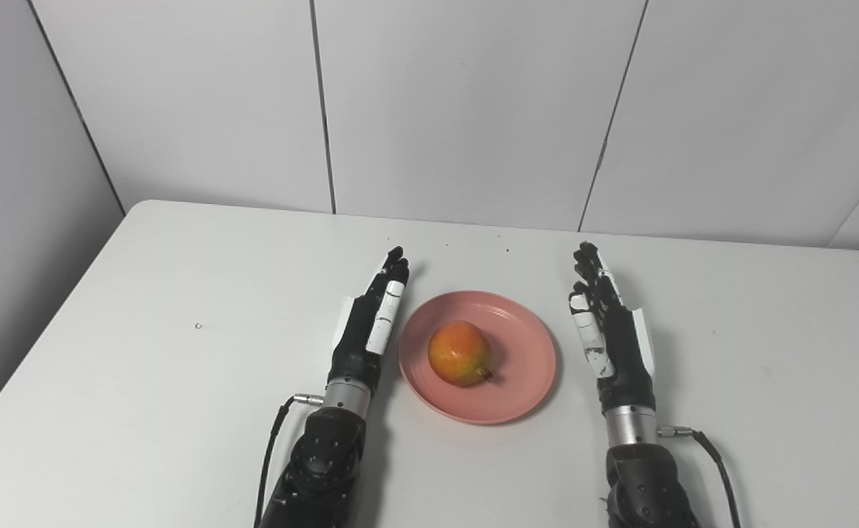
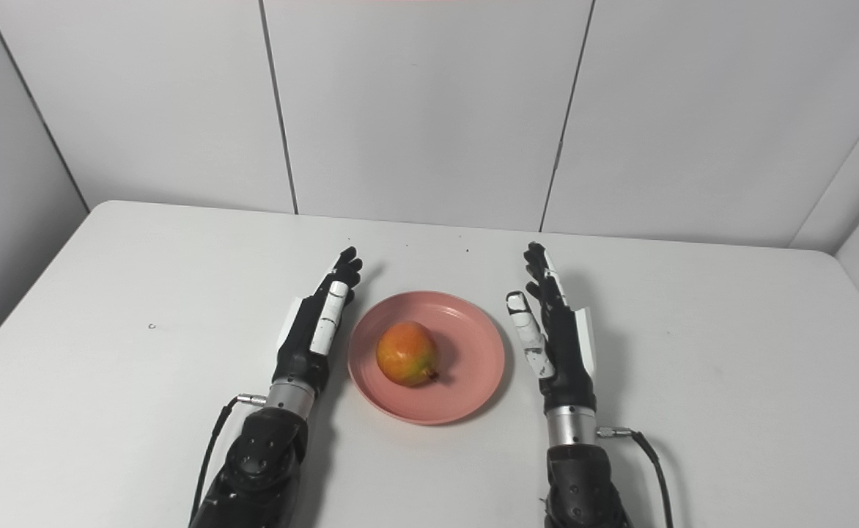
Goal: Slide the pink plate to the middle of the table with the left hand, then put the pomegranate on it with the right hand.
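A pink plate (image 1: 517, 348) lies near the middle of the white table. An orange-red pomegranate (image 1: 459, 353) rests on it, left of the plate's centre, its small crown toward the front right. My left hand (image 1: 371, 319) is turned on its side edge beside the plate's left rim, fingers straight and pointing away, open and holding nothing. My right hand (image 1: 609, 323) stands a short gap right of the plate, fingers extended, open and empty. Neither hand touches the pomegranate.
The white table (image 1: 180, 308) reaches a grey panelled wall (image 1: 466, 110) at the back. A tiny ring-like speck (image 1: 198, 325) lies on the left part of the table. Thin cables run from both wrists.
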